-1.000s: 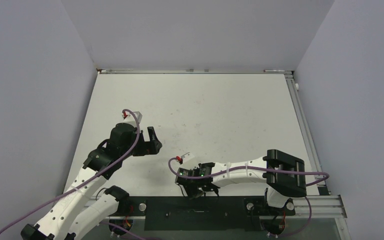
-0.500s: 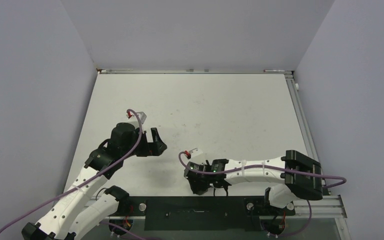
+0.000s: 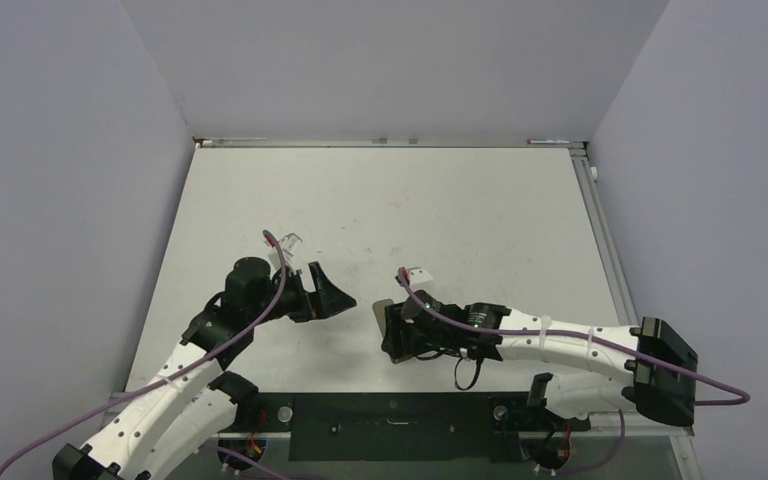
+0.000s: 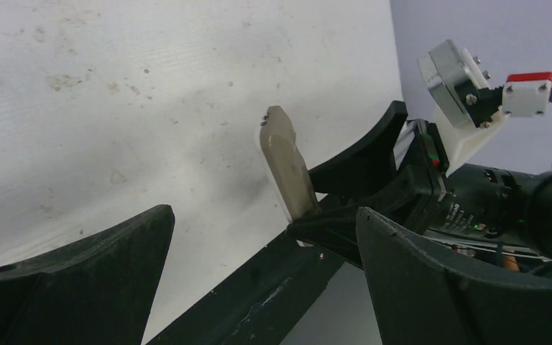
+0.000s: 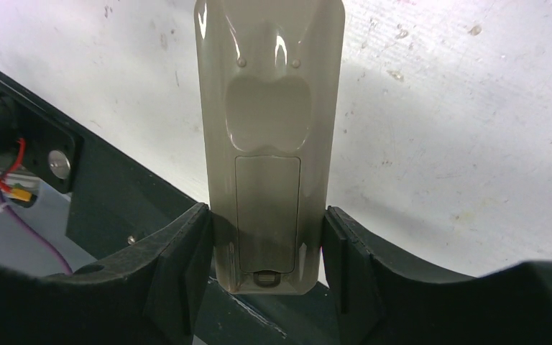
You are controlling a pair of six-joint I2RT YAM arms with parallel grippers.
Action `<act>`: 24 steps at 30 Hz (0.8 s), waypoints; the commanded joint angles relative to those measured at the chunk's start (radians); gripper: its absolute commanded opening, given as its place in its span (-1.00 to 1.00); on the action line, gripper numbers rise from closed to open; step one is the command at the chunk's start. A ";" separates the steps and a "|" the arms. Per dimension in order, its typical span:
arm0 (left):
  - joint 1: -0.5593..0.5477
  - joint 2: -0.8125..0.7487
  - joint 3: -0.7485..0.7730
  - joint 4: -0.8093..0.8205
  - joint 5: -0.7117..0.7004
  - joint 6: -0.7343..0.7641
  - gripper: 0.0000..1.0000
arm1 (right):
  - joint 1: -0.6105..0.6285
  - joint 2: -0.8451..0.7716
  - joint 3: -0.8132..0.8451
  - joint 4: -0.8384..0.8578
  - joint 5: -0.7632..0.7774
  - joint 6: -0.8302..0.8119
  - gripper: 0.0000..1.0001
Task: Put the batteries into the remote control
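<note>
walls [image 3: 390,60]: plain pale grey | table [image 3: 440,210]: white, scuffed | far edge: metal rail [image 3: 390,142]

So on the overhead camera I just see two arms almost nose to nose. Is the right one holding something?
Observer: Yes. The right gripper is clamped on the remote, whose back faces the wrist camera.
Operator: Is its battery lid off?
Observer: No, the lid looks closed, flush with the back.
Operator: And the other arm?
Observer: The left gripper is wide open and empty, and the remote's end sticks up in front of it.
</note>
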 commanded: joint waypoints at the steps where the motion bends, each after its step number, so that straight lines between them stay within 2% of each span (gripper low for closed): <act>1: 0.010 -0.015 -0.042 0.231 0.125 -0.129 0.92 | -0.039 -0.084 -0.030 0.096 -0.045 -0.022 -0.64; 7: 0.016 -0.004 -0.133 0.470 0.207 -0.267 0.92 | -0.115 -0.185 -0.086 0.190 -0.165 -0.027 -0.63; 16: 0.018 0.071 -0.240 0.809 0.290 -0.465 0.93 | -0.219 -0.220 -0.116 0.375 -0.391 -0.007 -0.63; 24: 0.018 0.088 -0.251 0.919 0.312 -0.532 0.92 | -0.269 -0.236 -0.169 0.598 -0.547 0.081 -0.62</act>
